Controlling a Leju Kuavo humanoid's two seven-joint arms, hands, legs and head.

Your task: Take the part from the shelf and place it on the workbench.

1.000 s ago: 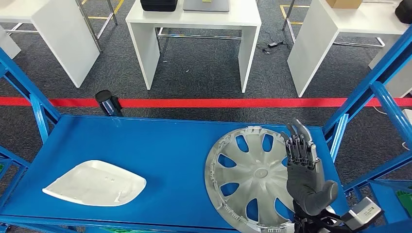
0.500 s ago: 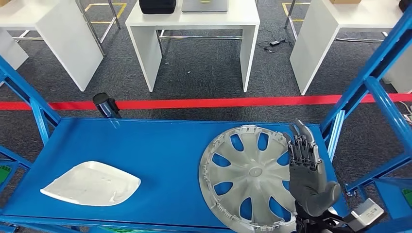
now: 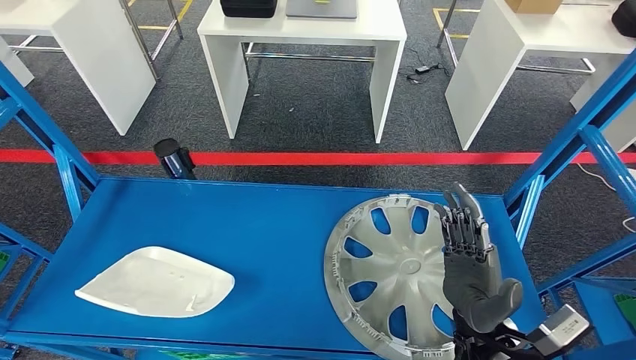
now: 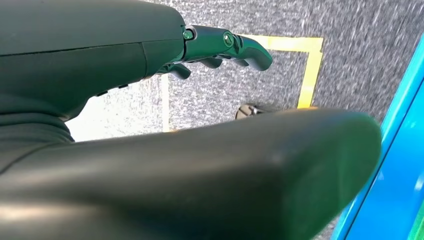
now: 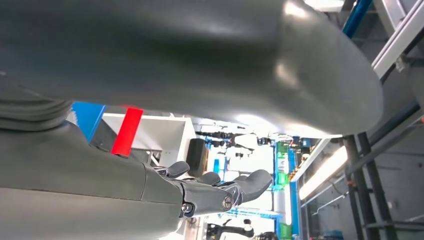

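A silver wheel cover [image 3: 390, 274] with several spokes lies flat on the right half of the blue shelf [image 3: 262, 232]. My right hand [image 3: 471, 262] is raised over the cover's right edge, palm up and fingers [image 3: 459, 221] extended, holding nothing. In the right wrist view that hand [image 5: 190, 192] has straight fingers and an empty grasp. A white curved plastic part [image 3: 154, 283] rests on the shelf's left front. My left hand [image 4: 220, 45] hangs over grey floor, fingers loosely extended and empty.
Blue uprights [image 3: 577, 142] frame the shelf on both sides. A dark cylinder [image 3: 174, 158] stands behind the shelf's back edge at the left. Beyond a red floor line [image 3: 315, 158] stand white tables [image 3: 300, 52].
The whole view has shifted slightly sideways and back as the camera moved. My right hand keeps the same raised pose over the wheel cover.
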